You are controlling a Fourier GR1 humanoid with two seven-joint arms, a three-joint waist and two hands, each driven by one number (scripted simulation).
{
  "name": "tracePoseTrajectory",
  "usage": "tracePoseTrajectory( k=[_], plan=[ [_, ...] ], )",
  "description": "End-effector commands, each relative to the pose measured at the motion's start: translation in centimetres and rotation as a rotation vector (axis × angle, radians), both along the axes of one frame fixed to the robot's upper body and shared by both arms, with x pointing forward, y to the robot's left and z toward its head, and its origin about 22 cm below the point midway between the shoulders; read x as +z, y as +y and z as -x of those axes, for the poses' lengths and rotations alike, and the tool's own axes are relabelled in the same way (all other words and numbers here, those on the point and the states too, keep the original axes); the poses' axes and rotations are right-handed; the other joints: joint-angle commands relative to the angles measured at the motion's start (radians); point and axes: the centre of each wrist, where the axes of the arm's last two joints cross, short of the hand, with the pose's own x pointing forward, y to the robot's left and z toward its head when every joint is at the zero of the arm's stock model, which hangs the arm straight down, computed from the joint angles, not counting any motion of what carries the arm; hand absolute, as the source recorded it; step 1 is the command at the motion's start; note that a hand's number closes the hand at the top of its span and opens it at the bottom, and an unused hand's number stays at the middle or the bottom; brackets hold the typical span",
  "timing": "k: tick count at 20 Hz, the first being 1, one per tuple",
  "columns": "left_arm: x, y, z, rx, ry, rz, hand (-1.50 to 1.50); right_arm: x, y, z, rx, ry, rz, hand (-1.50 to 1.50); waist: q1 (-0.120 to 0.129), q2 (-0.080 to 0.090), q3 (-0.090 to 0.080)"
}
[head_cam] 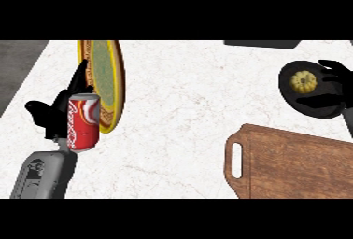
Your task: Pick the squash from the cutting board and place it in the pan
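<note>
The left hand (48,116) rests at the left of the white marbled desk (179,116), fingers straight and raised, holding nothing. It is partly hidden behind a red soda can (84,121) whose white script is too small to read. Just right of the can stands a tilted plate (103,84) with a green centre and a yellow rim. The wooden cutting board (296,163), near right, is cut off by the edges. Far right, the yellow squash (303,81) sits in the black pan (285,86). The right hand (339,87) is over the pan, fingers spread either side of the squash without closing on it, and it is hard to tell from the dark pan.
</note>
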Motion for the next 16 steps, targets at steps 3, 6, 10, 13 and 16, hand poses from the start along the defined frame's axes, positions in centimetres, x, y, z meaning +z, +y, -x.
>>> tracePoseTrajectory(
  k=[3,6,10,13,16],
  plan=[
    [0.1,0.1,-0.1,0.003,0.010,0.003,0.00,-1.0,-0.7,0.9,0.034,-0.117,-0.070,-1.50,-0.011,-0.002,0.001],
    [-0.3,1.1,0.2,0.038,0.014,0.002,0.00,0.0,-1.4,0.7,0.002,-0.253,-0.167,-1.50,-0.027,-0.012,-0.001],
    [-0.5,1.6,0.7,0.030,0.008,0.005,0.00,-0.1,-3.4,2.1,-0.021,-0.367,-0.305,-1.50,-0.037,-0.017,-0.002],
    [0.2,2.6,0.3,0.062,0.025,0.008,0.00,-0.9,-5.4,4.1,0.055,-0.359,-0.427,-1.50,-0.058,-0.025,-0.003],
    [-1.4,2.6,0.7,0.067,0.025,0.012,0.00,-1.7,-6.7,5.8,0.124,-0.370,-0.495,-1.50,-0.075,-0.032,-0.006]
  ],
)
